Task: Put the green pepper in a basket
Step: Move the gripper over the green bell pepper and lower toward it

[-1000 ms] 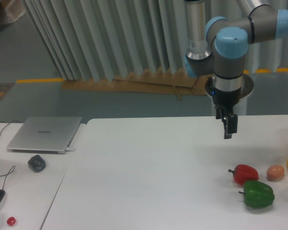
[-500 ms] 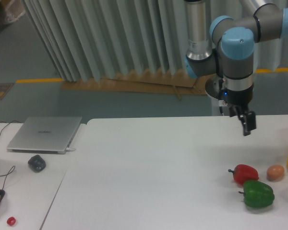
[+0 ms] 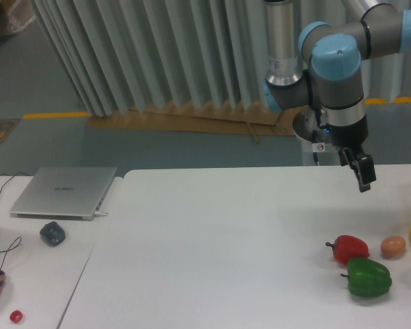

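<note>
Green pepper (image 3: 368,277) on table, well below raised end effector (image 3: 364,177), finger state unclear

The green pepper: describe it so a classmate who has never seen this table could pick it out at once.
Look at the white table, near its front right corner. The green pepper lies there, just in front of the red pepper. It is the only green thing there, glossy, lumpy and a little bigger than its red neighbour.

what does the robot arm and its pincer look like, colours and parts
The arm is built of grey-silver tubes with rounded joints capped in light blue. Its wrist narrows to a black section with a small blue light. The pincer is small, black and narrow.
</note>
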You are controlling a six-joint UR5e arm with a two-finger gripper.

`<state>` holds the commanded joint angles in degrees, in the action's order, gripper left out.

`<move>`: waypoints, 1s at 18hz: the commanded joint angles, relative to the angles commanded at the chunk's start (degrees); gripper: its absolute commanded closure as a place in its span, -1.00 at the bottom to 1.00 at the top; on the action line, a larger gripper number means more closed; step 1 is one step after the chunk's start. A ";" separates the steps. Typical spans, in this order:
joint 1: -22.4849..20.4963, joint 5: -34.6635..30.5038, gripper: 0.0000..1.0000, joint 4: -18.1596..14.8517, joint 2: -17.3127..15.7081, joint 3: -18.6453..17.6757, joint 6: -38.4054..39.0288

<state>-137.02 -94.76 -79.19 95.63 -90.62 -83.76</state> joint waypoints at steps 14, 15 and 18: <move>0.26 8.10 -1.00 7.38 5.70 2.10 -4.92; 0.26 8.02 -1.00 7.56 5.97 2.46 -5.10; -1.14 8.02 -1.00 8.09 7.73 2.55 -8.07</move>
<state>-138.16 -86.75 -71.10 103.35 -88.07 -91.83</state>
